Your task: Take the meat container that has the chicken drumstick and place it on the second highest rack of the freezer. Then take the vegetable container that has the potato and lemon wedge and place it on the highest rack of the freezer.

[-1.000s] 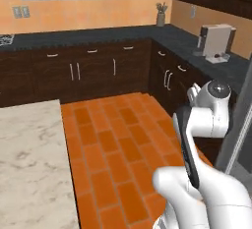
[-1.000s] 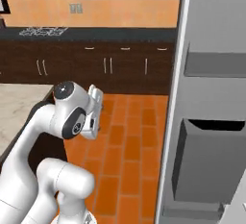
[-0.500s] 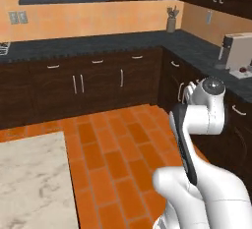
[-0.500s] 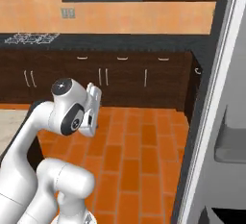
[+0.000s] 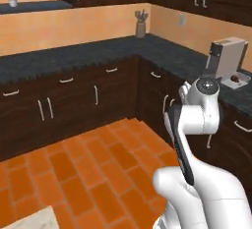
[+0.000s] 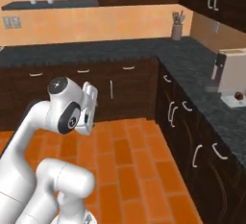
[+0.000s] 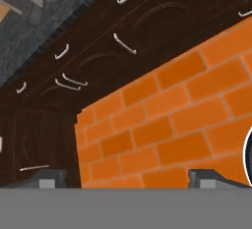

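Floor [image 5: 93, 174] of orange brick tile takes up the middle of the kitchen. Dark wood cabinets [image 6: 125, 91] w/ silver handles run along two walls, meeting at a corner under a black speckled countertop [image 6: 120, 50]. Orange wall above; small shelf [image 6: 43, 4] w/ two cups. White coffee machine [image 6: 230, 76] sits on the right-hand run, utensil holder [image 6: 177, 28] near the corner. Tool [image 7: 128, 180] spread wide, nothing between the tips, aimed at floor beside cabinet fronts. Task containers & freezer: can't tell where from these views.
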You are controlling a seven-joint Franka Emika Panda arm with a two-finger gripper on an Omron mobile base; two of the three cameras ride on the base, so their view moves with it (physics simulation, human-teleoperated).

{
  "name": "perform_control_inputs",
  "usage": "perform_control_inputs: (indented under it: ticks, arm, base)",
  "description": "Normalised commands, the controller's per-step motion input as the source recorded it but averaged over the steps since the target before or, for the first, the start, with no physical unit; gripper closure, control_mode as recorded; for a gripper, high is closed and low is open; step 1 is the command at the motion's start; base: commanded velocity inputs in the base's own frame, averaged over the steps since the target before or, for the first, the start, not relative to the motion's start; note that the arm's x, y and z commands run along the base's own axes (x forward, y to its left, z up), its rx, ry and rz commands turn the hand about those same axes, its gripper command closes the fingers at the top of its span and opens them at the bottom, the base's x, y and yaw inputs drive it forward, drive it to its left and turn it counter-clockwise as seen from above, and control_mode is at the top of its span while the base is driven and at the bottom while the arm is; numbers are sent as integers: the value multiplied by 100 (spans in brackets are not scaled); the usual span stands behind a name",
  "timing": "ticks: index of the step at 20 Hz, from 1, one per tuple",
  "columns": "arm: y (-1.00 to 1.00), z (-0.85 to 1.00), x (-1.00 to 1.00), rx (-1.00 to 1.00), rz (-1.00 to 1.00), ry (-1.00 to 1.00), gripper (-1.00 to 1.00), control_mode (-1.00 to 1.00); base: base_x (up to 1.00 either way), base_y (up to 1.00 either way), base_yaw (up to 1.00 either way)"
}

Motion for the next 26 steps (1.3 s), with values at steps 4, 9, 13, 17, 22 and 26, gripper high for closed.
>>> perform_control_inputs:
  ticks: [4,9,13,17,22,26]
  arm:
    - [0,0,0,0,0,0,-100,100]
    - [0,0,0,0,0,0,-100,100]
    - [0,0,0,0,0,0,-100,100]
    - [0,0,0,0,0,0,-100,100]
    - [0,0,0,0,0,0,-100,100]
    - [0,0,0,0,0,0,-100,100]
  base:
    - [98,0,-75]
    - [62,0,-85]
    - [52,0,-88]
    - [84,31,-78]
    - [100,78,-53]
    - [99,98,-41]
